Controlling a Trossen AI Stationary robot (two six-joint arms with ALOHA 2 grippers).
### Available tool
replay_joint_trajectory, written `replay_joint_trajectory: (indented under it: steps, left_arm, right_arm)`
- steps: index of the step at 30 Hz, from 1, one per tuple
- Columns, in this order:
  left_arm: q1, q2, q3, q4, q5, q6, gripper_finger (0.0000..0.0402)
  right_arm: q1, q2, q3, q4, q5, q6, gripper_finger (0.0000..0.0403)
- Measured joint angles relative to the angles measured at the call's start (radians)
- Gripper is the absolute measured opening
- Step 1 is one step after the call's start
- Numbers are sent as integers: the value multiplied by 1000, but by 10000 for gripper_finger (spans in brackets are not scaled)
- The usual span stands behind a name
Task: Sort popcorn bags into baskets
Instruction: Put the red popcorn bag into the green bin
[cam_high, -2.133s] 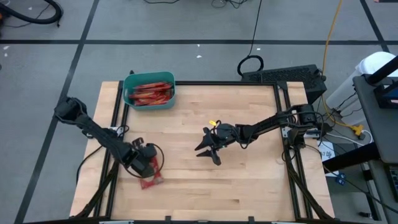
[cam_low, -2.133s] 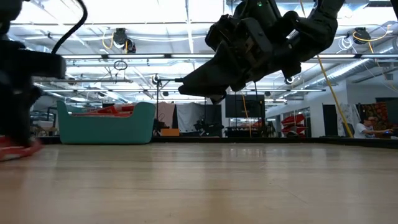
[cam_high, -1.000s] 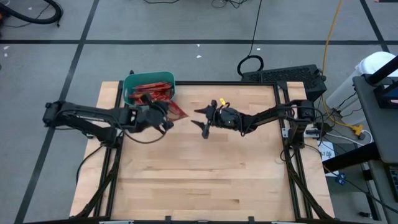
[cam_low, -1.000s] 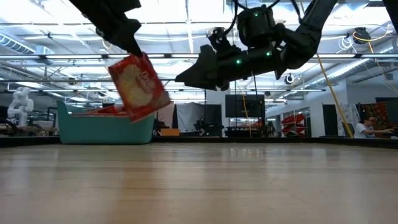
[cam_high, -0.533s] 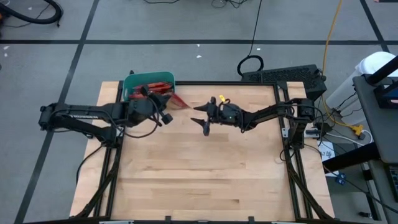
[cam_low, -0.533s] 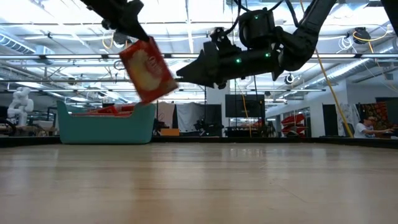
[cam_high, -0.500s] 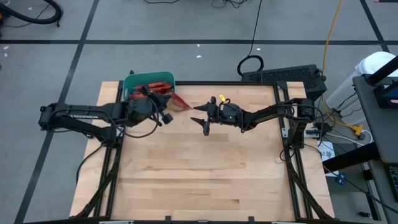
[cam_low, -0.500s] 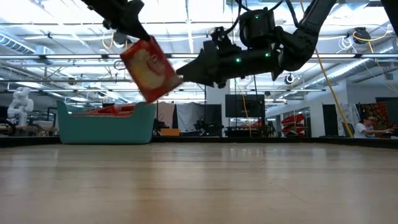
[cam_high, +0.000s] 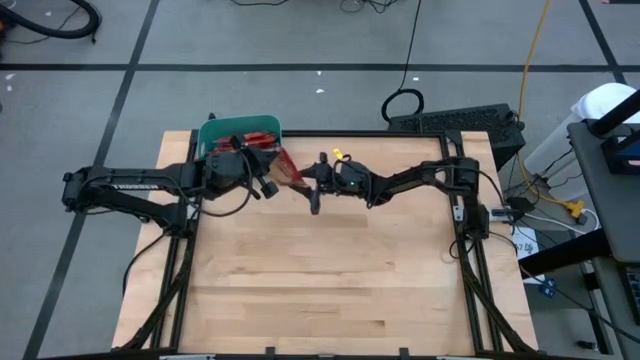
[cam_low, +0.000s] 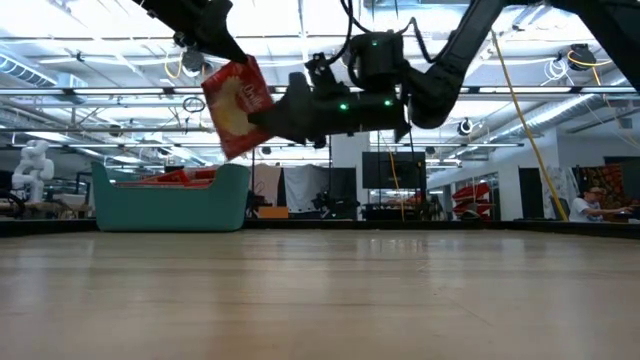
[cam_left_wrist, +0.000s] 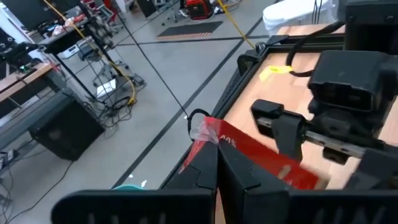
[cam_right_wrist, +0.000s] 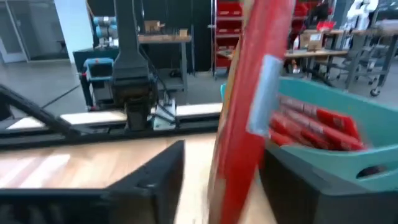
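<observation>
Right gripper (cam_high: 306, 186) has slid left onto the packet (cam_high: 288, 170) that the shut left gripper (cam_high: 268, 176) holds upright in the air beside the teal bin (cam_high: 212, 131), jaws straddling its lower edge, narrowing, grip not confirmed.

Light: bright, even, from my ceiling strip lamps (cam_low: 300, 40).
Glare: pale sheen on my light wooden tabletop (cam_low: 320, 300).
Blur: the flat red popcorn packet (cam_right_wrist: 249, 93) smears close to my right wrist.
</observation>
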Motion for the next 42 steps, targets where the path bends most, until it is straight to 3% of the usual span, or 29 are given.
replay_joint_trajectory:
  steps: [9, 14, 21, 26, 31, 35, 39, 42]
  left_arm:
    - [0, 0, 0, -7, -1, 32, 6]
    - [1, -11, 1, -73, -11, 14, 26]
    - [-12, -69, 0, -276, -46, -169, 139]
    - [-51, -91, -1, -386, -53, -173, 206]
    - [-123, -72, -8, -408, -56, -46, 244]
    - [-221, -31, -7, -352, -94, 170, 257]
    - [-296, 58, -7, -260, -237, 472, 267]
    - [-302, 134, -7, -168, -395, 671, 279]
  right_arm:
    - [-15, 0, 26, 7, 4, 0, 19]
    - [-48, -44, 26, -75, -20, 19, 26]
    - [-122, -147, 26, -307, -213, 13, 8]
    - [-187, -228, 33, -427, -380, 1, 14]
    - [-262, -301, 33, -488, -471, 80, 10]
    - [-320, -326, 33, -533, -549, 222, 10]
    - [-349, -326, 33, -531, -705, 287, 10]
    - [-340, -327, 33, -533, -759, 337, 10]
